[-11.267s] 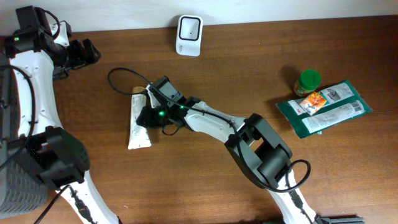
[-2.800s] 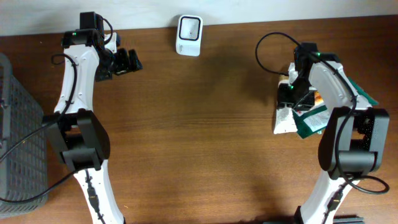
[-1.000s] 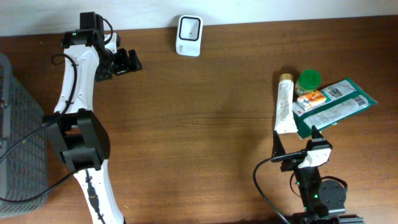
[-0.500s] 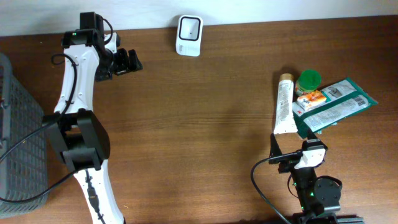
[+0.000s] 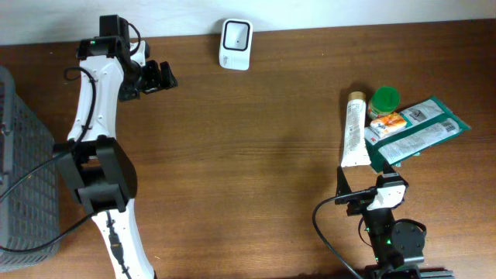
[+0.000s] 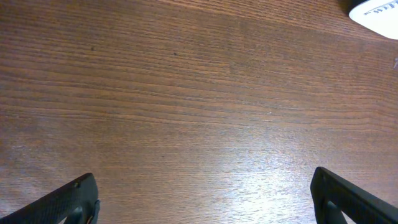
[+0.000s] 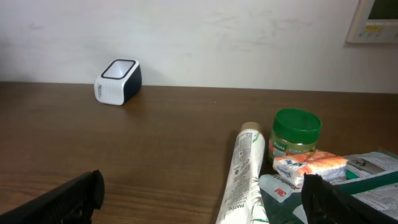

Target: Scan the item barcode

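Green-lidded jar [image 7: 296,138], white scanner [image 5: 235,43]

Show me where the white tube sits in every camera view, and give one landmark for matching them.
Overhead: white tube at right, just left of the green-lidded jar.
Left wrist: not in it.
Right wrist: tube at lower centre, left of the jar.
Shared landmark: white scanner at the table's far edge, top centre overhead, upper left in right wrist.

The scanner [image 5: 235,44] was a white box with a dark window on its top face. It stood upright at the far edge of the desk [image 5: 256,163]. The tube [image 5: 355,133], white with a tan cap, lay flat at the desk's right side, cap toward the far edge, well apart from the scanner.
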